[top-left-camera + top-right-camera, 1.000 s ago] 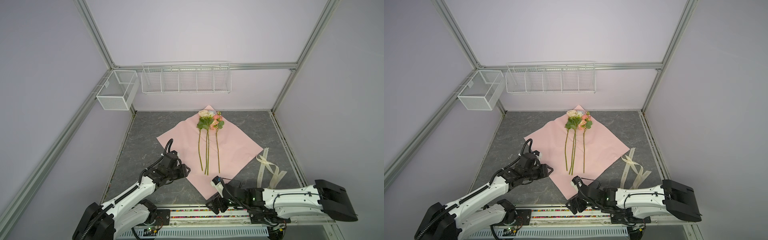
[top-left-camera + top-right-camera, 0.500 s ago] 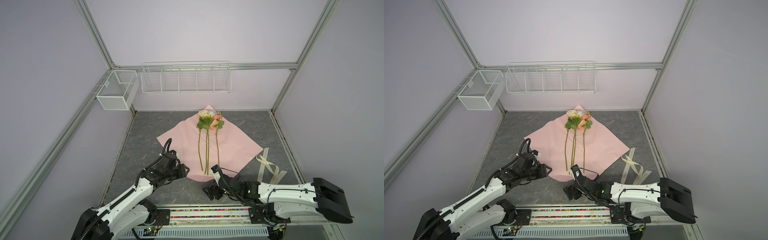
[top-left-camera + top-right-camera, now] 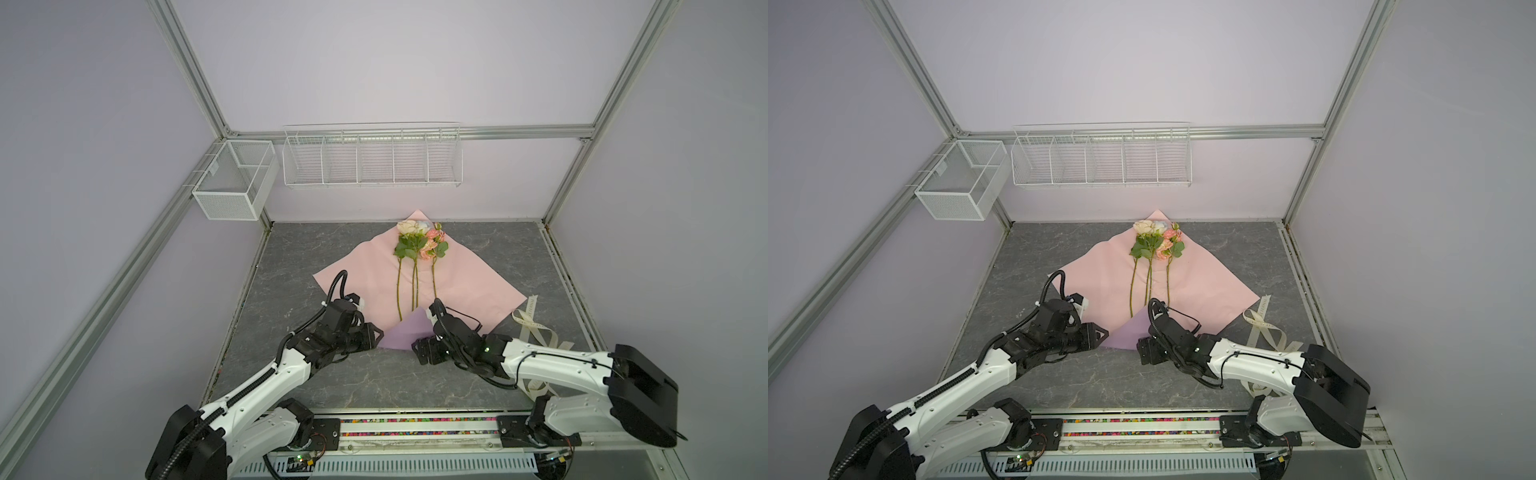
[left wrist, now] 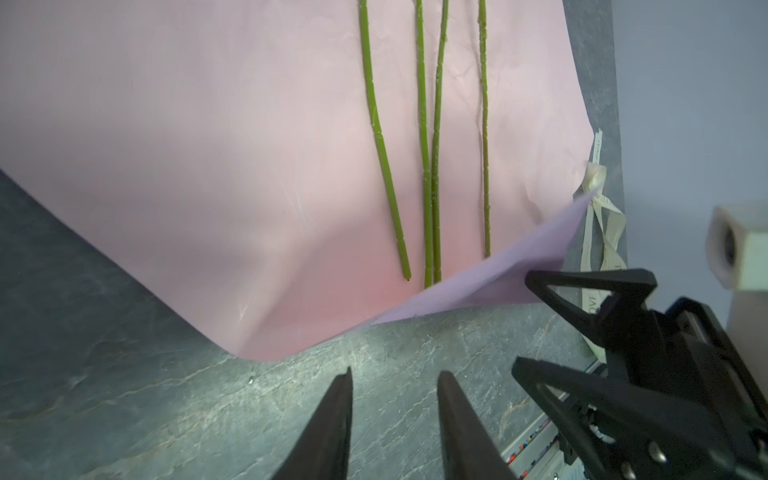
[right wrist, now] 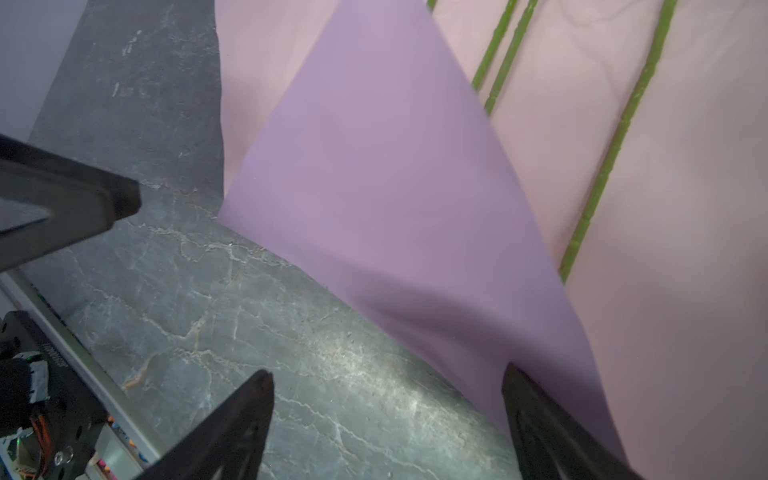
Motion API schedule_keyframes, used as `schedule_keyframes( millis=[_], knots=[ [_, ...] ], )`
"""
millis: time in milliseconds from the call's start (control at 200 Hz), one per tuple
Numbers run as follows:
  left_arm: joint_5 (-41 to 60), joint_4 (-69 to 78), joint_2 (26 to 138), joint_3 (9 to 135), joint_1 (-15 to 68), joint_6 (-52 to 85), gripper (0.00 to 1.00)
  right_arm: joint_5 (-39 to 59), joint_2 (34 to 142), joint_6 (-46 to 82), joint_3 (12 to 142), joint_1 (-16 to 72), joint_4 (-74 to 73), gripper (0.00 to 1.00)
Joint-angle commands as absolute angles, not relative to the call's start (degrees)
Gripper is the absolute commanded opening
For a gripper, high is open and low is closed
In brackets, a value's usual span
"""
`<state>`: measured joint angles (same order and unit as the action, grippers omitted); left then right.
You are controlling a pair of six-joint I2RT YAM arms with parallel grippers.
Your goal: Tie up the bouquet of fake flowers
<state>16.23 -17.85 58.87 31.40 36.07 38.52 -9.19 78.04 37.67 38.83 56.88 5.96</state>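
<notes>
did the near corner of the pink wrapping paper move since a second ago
Yes. The wrapping paper's near corner has folded up and back, away from the front rail and toward the bouquet, so its lilac underside now shows.

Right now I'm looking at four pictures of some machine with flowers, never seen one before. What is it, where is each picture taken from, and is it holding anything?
This is a robot with a left arm and a right arm, each ending in a two-fingered gripper. Two pictures look down from a paired camera overhead; two come from cameras on the wrists. On the grey table lies pink wrapping paper, its near corner folded over, showing lilac. The bouquet of fake flowers rests on the paper, with a cream ribbon beside the paper. The left gripper and right gripper are both open near that corner; neither grips anything.
</notes>
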Motion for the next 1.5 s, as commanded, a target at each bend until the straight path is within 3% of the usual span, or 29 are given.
schedule_keyframes(
  millis=[0,365,705,825,1240,1495],
  knots=[
    [18.7,-14.4,59.5,32.7,36.8,37.9,0.32,-5.7,81.1,38.4,41.3,54.4,9.3,0.89],
    [20.9,-5.5,71.9,34.5,41.4,38.3,0.28,-2.2,86.1,39.0,44.9,51.1,11.2,0.89],
    [8.2,-10.2,82.7,35.2,41.7,42.4,0.18,-2.6,85.3,39.3,46.1,50.8,16.2,0.92],
    [6.8,-13.2,85.8,36.0,41.7,42.4,0.17,-2.1,83.1,39.2,45.7,50.8,19.5,1.0],
    [6.1,-14.8,85.0,35.8,41.6,42.8,0.17,-5.2,81.9,40.0,45.6,50.5,28.8,0.49],
    [4.8,-16.3,84.1,35.7,41.6,42.7,0.17,-6.1,86.0,39.9,46.9,49.3,29.4,0.35]
  ],
)
